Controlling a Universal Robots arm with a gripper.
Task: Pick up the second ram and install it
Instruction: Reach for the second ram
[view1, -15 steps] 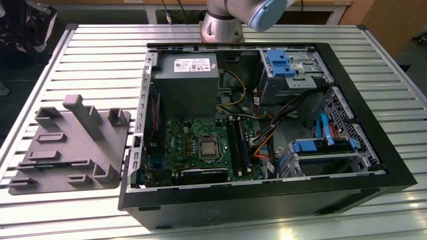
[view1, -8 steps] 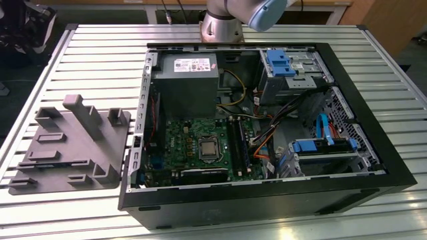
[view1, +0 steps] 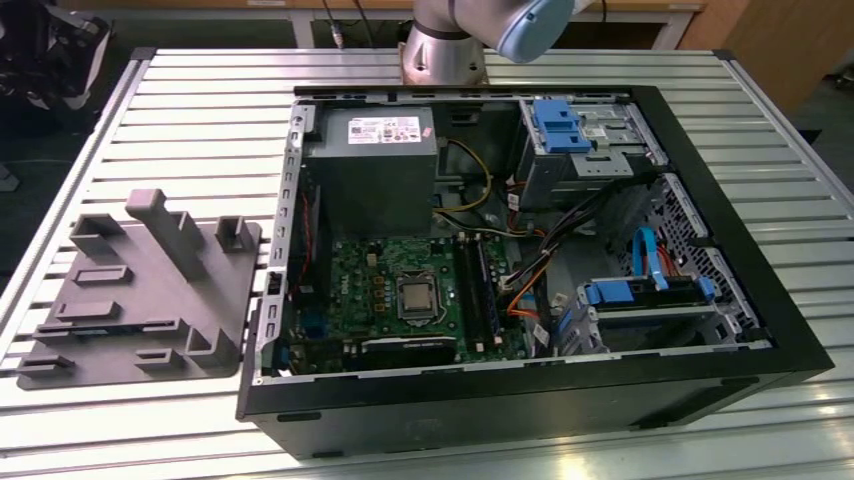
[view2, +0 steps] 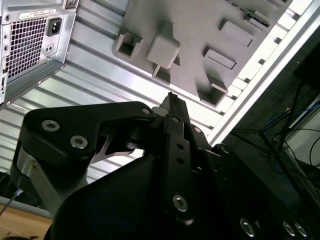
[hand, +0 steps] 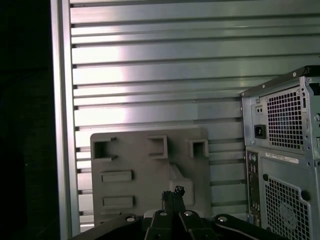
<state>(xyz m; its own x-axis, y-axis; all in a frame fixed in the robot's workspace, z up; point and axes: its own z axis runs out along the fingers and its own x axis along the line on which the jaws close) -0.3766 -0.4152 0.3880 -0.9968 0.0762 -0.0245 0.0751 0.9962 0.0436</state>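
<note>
Fingers (hand: 169, 199) pinched together on nothing, hanging above the tray (hand: 125, 160) out on the surface (hand: 150, 75); the ram (view1: 495, 300) seems to stand seated in the board slots (view1: 475, 290) inside the case (view1: 507, 400); pick and install look done, though I can't confirm full seating.

- In the exterior view, the arm (view1: 447, 50) shows at the top centre of the frame as a silver-grey cylindrical segment. A light-blue joint cap (view1: 534, 25) sits just to its right, against the top edge.
- In both wrist views, the gripper (view2: 172, 102) (hand: 172, 192) is black, with linkage bars (view2: 75, 132) spreading out from bolted pivots.
- Its fingertips (hand: 168, 196) are pressed together, meeting in one narrow point.
</note>
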